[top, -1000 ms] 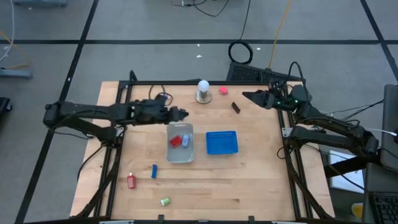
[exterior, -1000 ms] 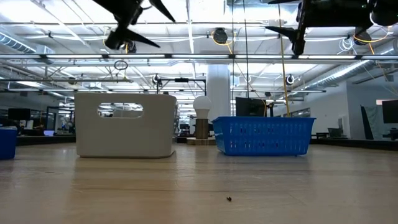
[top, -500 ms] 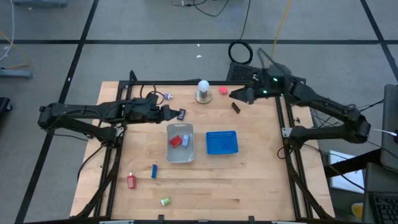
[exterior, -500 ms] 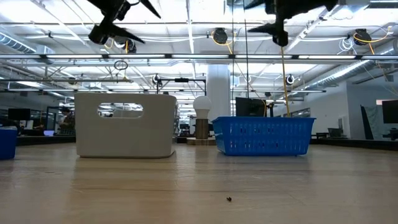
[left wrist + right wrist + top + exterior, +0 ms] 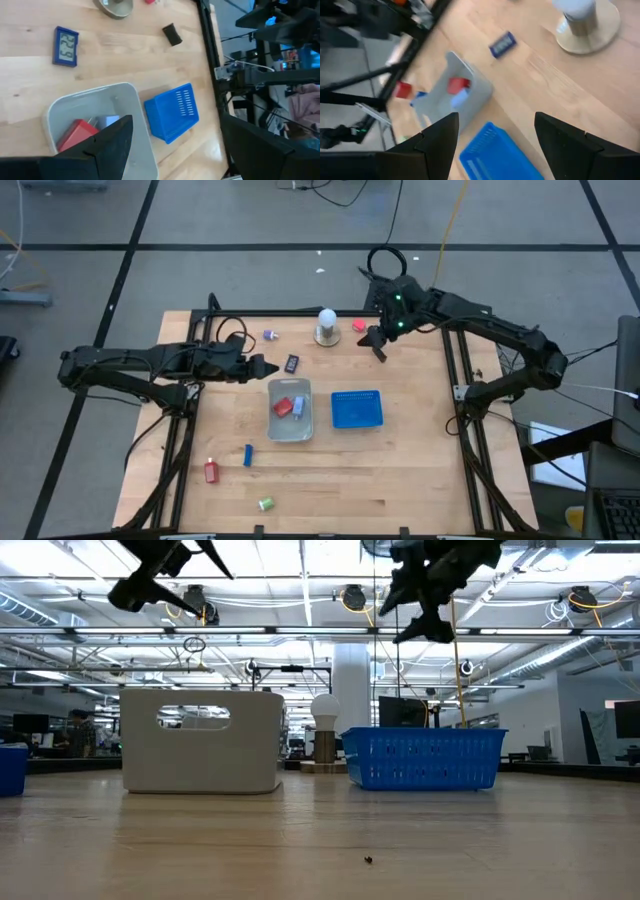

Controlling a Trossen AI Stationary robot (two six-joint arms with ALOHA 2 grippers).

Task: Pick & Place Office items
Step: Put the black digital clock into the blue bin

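A grey tray (image 5: 291,429) sits beside a blue basket (image 5: 357,409).

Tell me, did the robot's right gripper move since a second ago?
Yes. In the high view the right gripper has swung leftward from the table's right edge toward the white ball lamp, now hovering over the small black item.
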